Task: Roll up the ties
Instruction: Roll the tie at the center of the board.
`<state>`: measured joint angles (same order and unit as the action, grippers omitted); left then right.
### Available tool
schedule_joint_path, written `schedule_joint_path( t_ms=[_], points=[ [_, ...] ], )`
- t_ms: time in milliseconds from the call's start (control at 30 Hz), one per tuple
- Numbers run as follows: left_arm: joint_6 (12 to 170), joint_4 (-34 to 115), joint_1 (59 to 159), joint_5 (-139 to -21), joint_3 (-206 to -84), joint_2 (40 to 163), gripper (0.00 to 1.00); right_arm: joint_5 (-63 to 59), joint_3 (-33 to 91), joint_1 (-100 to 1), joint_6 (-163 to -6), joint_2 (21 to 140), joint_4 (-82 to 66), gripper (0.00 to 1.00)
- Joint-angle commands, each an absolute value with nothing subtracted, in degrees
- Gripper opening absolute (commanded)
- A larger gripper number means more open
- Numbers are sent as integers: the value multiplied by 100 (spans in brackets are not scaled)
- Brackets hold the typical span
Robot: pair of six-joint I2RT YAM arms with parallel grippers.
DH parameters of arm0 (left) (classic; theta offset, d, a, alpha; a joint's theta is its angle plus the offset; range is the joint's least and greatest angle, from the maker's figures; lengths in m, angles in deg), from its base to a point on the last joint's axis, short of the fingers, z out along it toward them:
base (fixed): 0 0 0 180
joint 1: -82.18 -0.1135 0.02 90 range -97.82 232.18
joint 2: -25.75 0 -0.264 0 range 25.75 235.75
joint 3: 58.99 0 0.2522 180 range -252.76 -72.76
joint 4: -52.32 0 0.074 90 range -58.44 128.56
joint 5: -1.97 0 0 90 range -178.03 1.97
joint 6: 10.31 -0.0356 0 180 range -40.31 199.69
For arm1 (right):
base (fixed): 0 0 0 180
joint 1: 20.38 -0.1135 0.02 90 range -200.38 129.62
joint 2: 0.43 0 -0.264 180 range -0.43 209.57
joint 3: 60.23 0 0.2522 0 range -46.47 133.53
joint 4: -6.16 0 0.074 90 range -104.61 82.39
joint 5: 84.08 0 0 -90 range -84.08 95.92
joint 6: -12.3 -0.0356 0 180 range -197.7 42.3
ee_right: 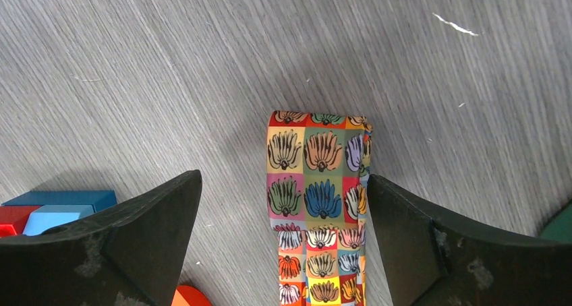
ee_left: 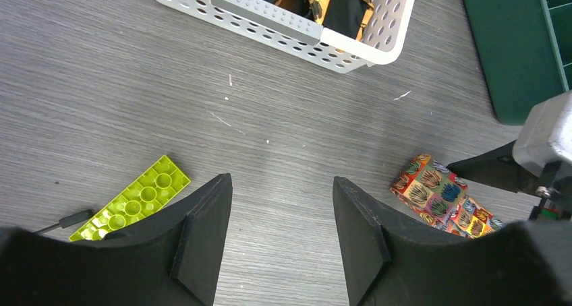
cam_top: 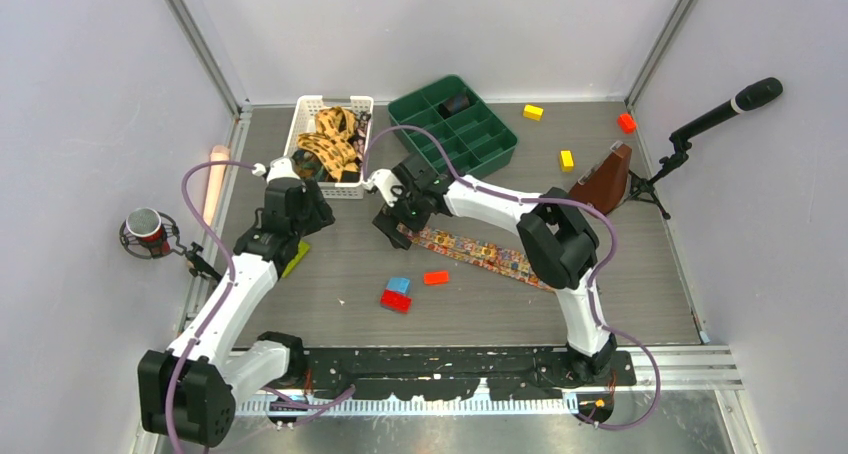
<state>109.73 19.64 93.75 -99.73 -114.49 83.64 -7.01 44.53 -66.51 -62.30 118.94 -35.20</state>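
Observation:
A tie [cam_top: 480, 252] with bright multicoloured squares lies flat on the table, running from the middle toward the right. Its left end is folded over once [ee_right: 317, 164]. My right gripper [cam_top: 392, 224] is open just above that folded end, one finger on each side [ee_right: 283, 185], not touching it. The same end shows in the left wrist view [ee_left: 435, 188]. More ties [cam_top: 328, 139], orange, tan and dark, lie piled in the white basket [cam_top: 301, 114]. My left gripper [cam_top: 300, 212] is open and empty [ee_left: 282, 185] over bare table in front of the basket [ee_left: 283, 19].
A green compartment tray [cam_top: 480, 144] stands behind the right gripper, with a dark round thing [cam_top: 459, 103] in one cell. A lime plate [ee_left: 131, 198] lies in front of my left gripper. Red and blue blocks [cam_top: 397, 294] lie nearby; yellow blocks [cam_top: 567, 159] and a microphone [cam_top: 720, 114] stand right.

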Motion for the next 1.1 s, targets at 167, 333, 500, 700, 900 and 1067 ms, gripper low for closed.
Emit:
schedule_joint_path(
  t_ms=[167, 333, 500, 700, 900, 1067],
  points=[
    [11036, 2214, 9286, -9738, -11427, 8486, 59, -597, 4748, -6675, -5829, 12228, -3469, 98],
    [11043, 2263, 9264, -9659, -11435, 8574, 59, -602, 4805, -6679, -5828, 12382, -3543, 91],
    [11054, 2287, 9239, -9621, -11417, 8588, 59, -546, 4698, -6693, -5832, 12365, -3571, 73],
    [11073, 2317, 9233, -9579, -11415, 8629, 59, -369, 4495, -6806, -5903, 12257, -3546, 60],
    [11092, 2327, 9220, -9535, -11424, 8637, 59, -267, 4271, -6940, -6056, 12151, -3447, 51],
    [11097, 2352, 9220, -9457, -11417, 8669, 59, -279, 4260, -7013, -6195, 12066, -3436, 43]
  ],
)
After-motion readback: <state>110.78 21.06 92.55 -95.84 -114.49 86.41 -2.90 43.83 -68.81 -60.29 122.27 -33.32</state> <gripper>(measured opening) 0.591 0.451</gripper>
